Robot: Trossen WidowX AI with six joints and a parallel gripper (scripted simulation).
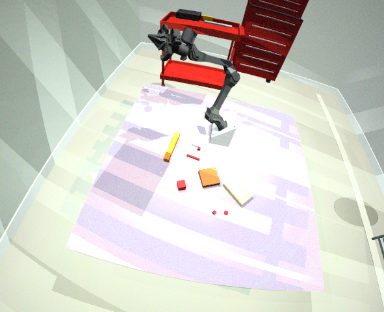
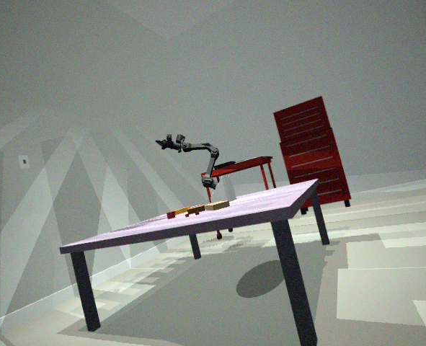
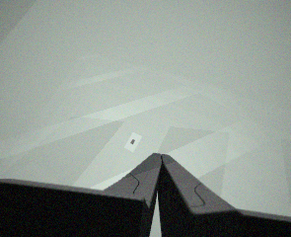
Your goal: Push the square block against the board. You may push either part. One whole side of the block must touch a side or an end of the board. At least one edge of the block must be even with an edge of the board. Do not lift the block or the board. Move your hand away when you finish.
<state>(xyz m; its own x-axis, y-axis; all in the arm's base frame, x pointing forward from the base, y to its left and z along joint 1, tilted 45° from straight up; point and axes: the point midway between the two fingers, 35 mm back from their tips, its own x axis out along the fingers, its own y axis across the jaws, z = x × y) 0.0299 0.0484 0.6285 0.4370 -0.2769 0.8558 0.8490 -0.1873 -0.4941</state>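
An orange square block (image 1: 209, 177) (image 2: 196, 210) lies flat near the middle of the table. A cream board (image 1: 240, 196) (image 2: 217, 205) lies flat beside it, to its right in the top view and turned at an angle to it. Their nearest corners are close, with a narrow gap; no whole side of the block lies along the board. My gripper (image 1: 149, 36) (image 2: 156, 140) (image 3: 159, 161) is shut and empty, raised high above the table and well away from both. The wrist view shows only the fingers and the wall, not the block or the board.
A long yellow-orange bar (image 1: 172, 146) lies left of my white base (image 1: 221, 138). A red cube (image 1: 180, 184) (image 2: 171, 215) sits left of the block. A red stick (image 1: 193, 156) and small red cubes (image 1: 199, 148) (image 1: 214, 212) (image 1: 225, 212) lie around. A red cart (image 1: 193, 74) stands behind the table.
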